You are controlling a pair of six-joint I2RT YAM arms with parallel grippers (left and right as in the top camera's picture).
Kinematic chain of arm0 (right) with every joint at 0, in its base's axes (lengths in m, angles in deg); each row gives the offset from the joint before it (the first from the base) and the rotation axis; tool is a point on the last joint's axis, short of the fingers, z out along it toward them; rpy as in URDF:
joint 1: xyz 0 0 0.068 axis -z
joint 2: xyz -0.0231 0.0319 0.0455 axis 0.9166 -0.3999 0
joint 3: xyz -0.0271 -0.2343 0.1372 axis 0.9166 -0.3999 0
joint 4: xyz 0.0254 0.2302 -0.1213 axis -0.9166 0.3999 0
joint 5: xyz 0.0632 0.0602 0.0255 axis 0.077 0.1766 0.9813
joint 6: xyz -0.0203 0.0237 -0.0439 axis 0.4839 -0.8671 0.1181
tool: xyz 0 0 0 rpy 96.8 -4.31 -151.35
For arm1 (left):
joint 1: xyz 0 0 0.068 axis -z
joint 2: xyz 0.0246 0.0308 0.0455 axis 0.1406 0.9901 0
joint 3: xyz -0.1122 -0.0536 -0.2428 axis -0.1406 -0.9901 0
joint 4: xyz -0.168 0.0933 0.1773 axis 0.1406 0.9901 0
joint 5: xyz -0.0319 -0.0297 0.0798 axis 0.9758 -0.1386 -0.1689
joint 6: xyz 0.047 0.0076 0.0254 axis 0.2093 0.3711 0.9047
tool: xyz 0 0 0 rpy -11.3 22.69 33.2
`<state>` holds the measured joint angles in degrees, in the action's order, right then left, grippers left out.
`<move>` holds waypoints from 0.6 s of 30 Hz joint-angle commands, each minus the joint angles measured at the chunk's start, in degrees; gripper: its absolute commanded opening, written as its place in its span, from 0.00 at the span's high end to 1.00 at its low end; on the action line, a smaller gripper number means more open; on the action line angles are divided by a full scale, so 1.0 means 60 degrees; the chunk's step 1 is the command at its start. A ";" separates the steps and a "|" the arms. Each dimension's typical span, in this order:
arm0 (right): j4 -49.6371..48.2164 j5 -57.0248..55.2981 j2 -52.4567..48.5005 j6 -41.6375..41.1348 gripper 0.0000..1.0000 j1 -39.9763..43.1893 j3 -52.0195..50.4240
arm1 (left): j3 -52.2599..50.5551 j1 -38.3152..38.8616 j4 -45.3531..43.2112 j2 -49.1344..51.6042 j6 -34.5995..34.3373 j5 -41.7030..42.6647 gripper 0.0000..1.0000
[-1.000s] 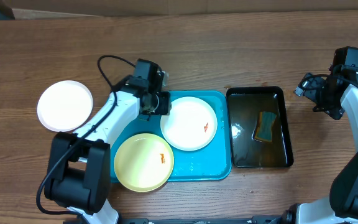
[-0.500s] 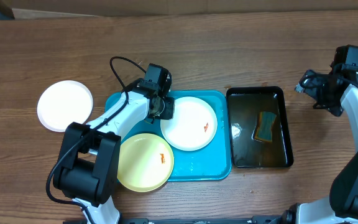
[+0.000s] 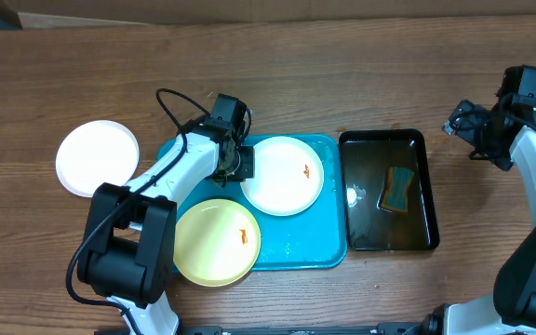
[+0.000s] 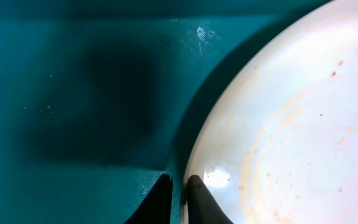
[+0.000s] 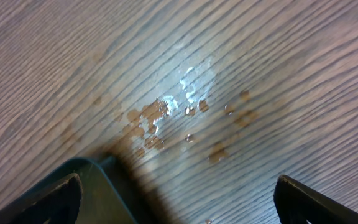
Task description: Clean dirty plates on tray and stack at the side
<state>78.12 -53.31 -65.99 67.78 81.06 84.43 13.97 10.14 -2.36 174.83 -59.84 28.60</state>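
A white plate [image 3: 284,175] with an orange-red smear lies on the turquoise tray [image 3: 314,251]. My left gripper [image 3: 238,166] is shut on its left rim. The left wrist view shows the rim between the fingertips [image 4: 178,180], the smeared plate [image 4: 291,124] and the tray floor [image 4: 73,93]. A pale yellow plate [image 3: 215,242] with a smear sits at the tray's front left, overhanging the edge. A second white plate [image 3: 98,158] lies on the table left of the tray. My right gripper [image 3: 477,140] is open and empty above the table; it also shows in the right wrist view [image 5: 179,186].
A black tray [image 3: 384,134] of water with a sponge [image 3: 398,189] stands right of the turquoise tray. Its corner [image 5: 98,193] shows under my right gripper, with water drops [image 5: 185,112] on the wood. The left arm's cable loops above the tray's far left corner.
My left gripper has closed on the white plate's left rim. The plate has shifted slightly toward the far side. The right arm has barely moved.
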 commanded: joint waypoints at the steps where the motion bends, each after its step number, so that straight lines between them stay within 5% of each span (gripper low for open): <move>1: 0.0277 0.0659 0.0018 -0.0066 0.00 0.0029 0.0109 | 0.0233 -0.0051 0.0004 0.0113 -0.0164 -0.0120 0.84; 3: 0.0506 0.0998 0.0029 0.0444 0.00 0.0029 0.0182 | 0.0233 -0.0051 -0.0022 0.0113 -0.0157 -0.0127 0.82; 6: 0.1315 0.1198 0.0109 0.0532 0.29 -0.0029 0.0532 | 0.0233 -0.0051 -0.0044 0.0113 -0.0157 -0.0127 0.80; 8: 0.1916 0.1202 0.0273 0.0532 0.37 -0.0208 0.0769 | 0.0233 -0.0051 -0.0069 0.0113 -0.0160 -0.0124 0.80; 18: 0.4492 0.0947 0.1086 0.0197 0.31 -0.2113 0.1118 | 0.0233 -0.0051 -0.0106 0.0113 -0.0160 -0.0124 0.79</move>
<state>103.78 -47.08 -60.94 70.23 70.62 90.01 14.06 10.05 -2.76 174.83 -60.04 28.46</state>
